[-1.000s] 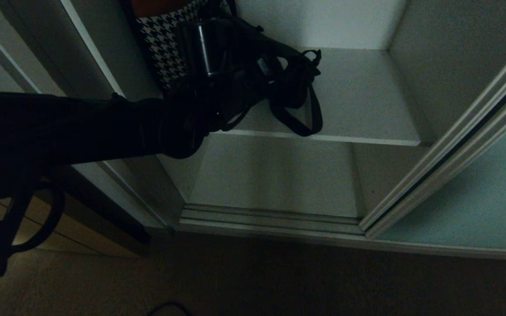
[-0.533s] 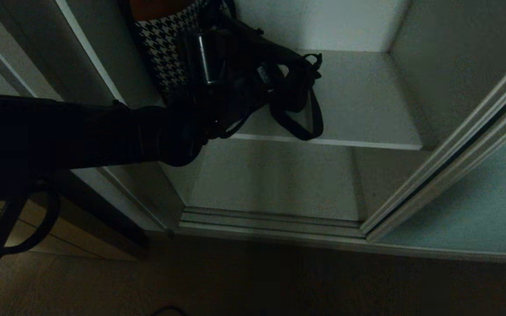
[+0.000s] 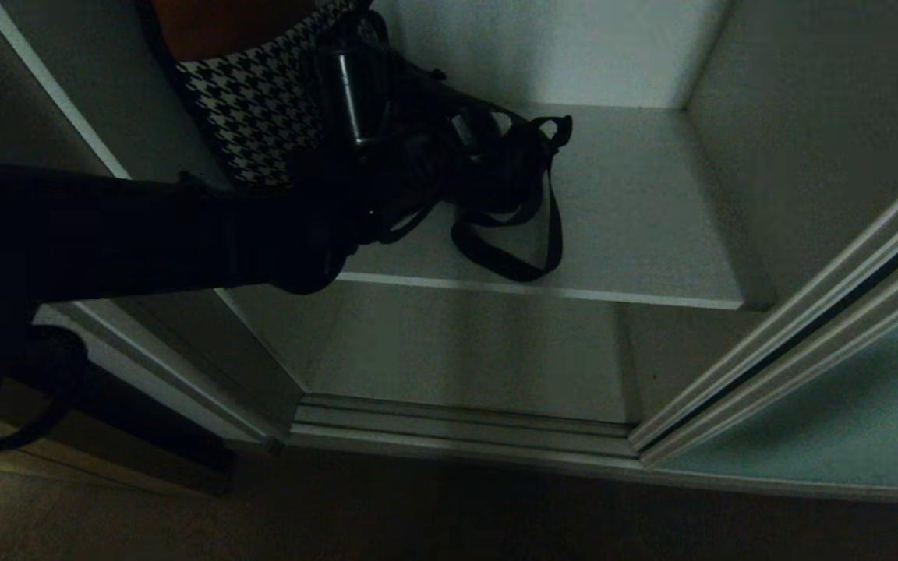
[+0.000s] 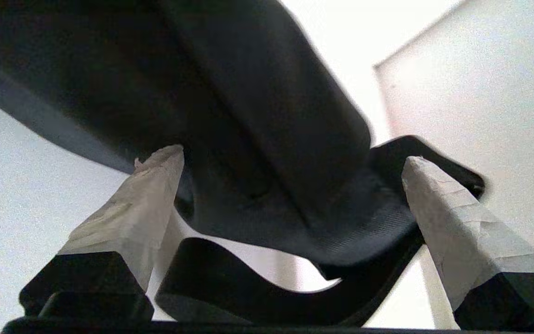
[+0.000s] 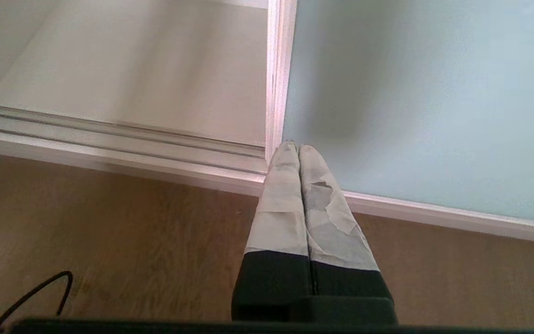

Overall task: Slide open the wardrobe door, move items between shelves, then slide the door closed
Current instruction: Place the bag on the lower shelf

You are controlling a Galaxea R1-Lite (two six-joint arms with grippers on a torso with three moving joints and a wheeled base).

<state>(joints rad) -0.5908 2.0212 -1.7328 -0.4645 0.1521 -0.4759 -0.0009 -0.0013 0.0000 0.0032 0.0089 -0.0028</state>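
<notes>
The black bag (image 3: 496, 160) lies on the upper shelf (image 3: 644, 234) inside the wardrobe, its strap loop (image 3: 507, 261) resting flat near the shelf's front edge. My left arm reaches in from the left. The left gripper (image 4: 290, 157) is open, with its taped fingers (image 4: 151, 204) on either side of the bag's end (image 4: 295, 204) and the strap (image 4: 230, 283) curling beneath. The sliding wardrobe door (image 3: 831, 405) is slid to the right, leaving the bay open. My right gripper (image 5: 298, 148) is shut and parked low by the door's frame (image 5: 274, 93).
A houndstooth-patterned item (image 3: 254, 101) with an orange top stands on the same shelf, left of the bag. Below is a lower board (image 3: 480, 351) and the door track (image 3: 457, 428). A black cable (image 5: 30, 297) lies on the wooden floor.
The whole head view has shifted, so the camera moved. The strap loop now lies flatter on the shelf, and the left arm stays at the bag.
</notes>
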